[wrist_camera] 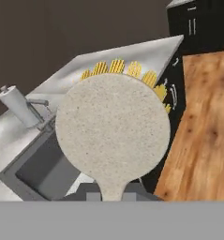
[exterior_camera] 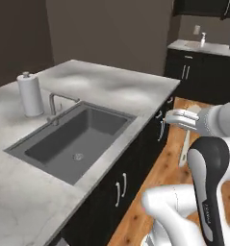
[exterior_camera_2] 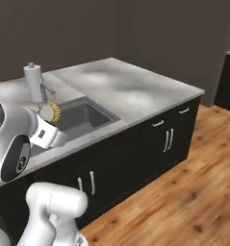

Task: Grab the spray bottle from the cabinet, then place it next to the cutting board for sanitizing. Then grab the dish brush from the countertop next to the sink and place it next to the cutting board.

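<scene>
Dish brush [wrist_camera: 113, 131] sits clamped in the closed jaws above the table edge by the sink [exterior_camera: 75, 139]; carrying it to the cutting board remains.

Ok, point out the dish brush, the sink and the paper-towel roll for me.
dish brush [wrist_camera: 112, 129]: hand view, flat back of its round head.
sink [exterior_camera: 68, 144]: left base view, basin floor.
paper-towel roll [exterior_camera: 30, 96]: left base view, white side.

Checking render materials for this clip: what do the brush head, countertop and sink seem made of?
The round pale cream dish brush head looks like speckled matte plastic or stone composite, fringed with yellow bristles. The grey-white marbled countertop looks like polished stone, with soft veining. The dark grey rectangular sink looks like matte composite or coated metal, without glare.
</scene>
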